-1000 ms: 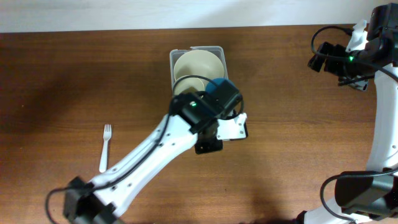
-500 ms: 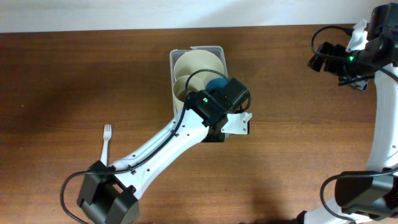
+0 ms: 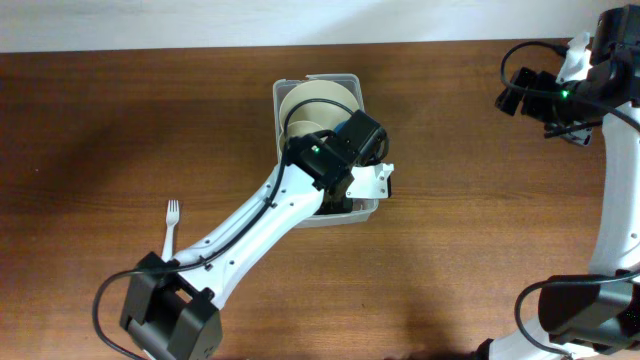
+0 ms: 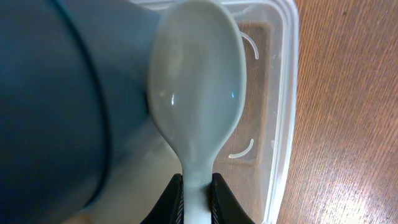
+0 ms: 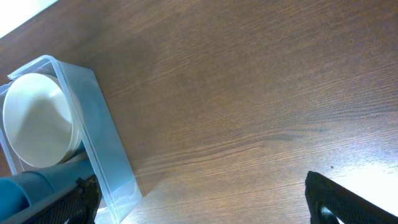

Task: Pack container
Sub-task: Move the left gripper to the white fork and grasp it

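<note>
Left gripper (image 4: 198, 194) pinching handle of pale spoon (image 4: 199, 93). Spoon bowl hangs over container (image 4: 285, 87) floor, touching blue vessel (image 4: 56, 112).

Judgement: lower spoon into free gap along wall; release only once it rests.

Right gripper (image 5: 199, 182) spread, empty, well apart.

Container clear, rectangular, rimmed, at upper-centre of bench (image 3: 120, 120). Cream bowl (image 3: 318, 100) inside at far end.

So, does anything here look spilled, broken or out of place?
Nothing looks spilled or damaged. The only stray item is a white fork lying alone on the table, well left of the container. The left end effector grips a pale spoon over the container, which holds a cream bowl.
</note>
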Action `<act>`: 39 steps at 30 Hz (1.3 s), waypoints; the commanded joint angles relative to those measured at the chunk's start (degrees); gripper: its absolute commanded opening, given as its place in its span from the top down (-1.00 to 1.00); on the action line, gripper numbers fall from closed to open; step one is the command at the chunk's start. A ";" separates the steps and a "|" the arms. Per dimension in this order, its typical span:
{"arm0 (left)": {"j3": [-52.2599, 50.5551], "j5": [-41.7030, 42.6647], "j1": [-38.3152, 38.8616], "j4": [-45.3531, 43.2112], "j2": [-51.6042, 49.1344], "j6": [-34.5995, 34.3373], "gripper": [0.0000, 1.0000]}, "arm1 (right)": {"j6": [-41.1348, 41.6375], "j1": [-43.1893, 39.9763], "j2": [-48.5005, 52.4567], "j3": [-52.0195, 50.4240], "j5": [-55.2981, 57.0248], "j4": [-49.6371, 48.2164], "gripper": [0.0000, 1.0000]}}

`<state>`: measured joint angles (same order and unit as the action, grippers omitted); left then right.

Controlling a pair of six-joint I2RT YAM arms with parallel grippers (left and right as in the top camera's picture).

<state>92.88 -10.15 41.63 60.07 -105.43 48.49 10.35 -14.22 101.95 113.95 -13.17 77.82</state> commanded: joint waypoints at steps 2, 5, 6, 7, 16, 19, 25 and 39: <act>-0.15 0.00 -0.07 -0.31 -2.38 0.92 0.98 | -0.02 -0.09 -0.39 0.50 -0.11 0.00 -0.98; -0.15 -0.13 -0.07 -0.35 -3.96 0.90 0.99 | -0.02 -0.09 -0.39 0.50 -0.11 0.00 -0.98; -0.15 -0.46 -0.07 -0.50 -4.11 0.90 0.92 | 0.00 -0.09 -0.39 0.50 -0.11 0.00 -0.98; -0.15 -0.87 -0.07 -0.55 -4.24 0.87 0.85 | -0.02 -0.09 -0.39 0.48 -0.11 0.00 -0.98; 1.55 -6.19 0.00 2.01 -3.82 -5.70 0.08 | -0.02 -0.09 -0.39 0.48 -0.11 0.00 -0.98; 4.22 -6.16 0.00 6.05 -3.21 -9.29 0.00 | -0.02 -0.09 -0.39 0.48 -0.11 0.00 -0.97; 13.20 -5.20 -0.02 20.31 0.07 -20.37 0.03 | -0.02 -0.09 -0.39 0.48 -0.11 0.00 -0.98; 15.34 4.57 -21.29 36.61 13.20 -45.59 0.34 | 0.00 -0.09 -0.39 0.50 -0.11 0.00 -0.98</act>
<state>108.57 -7.88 26.13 96.29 -94.56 10.09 10.37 -14.22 101.95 113.95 -13.17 77.82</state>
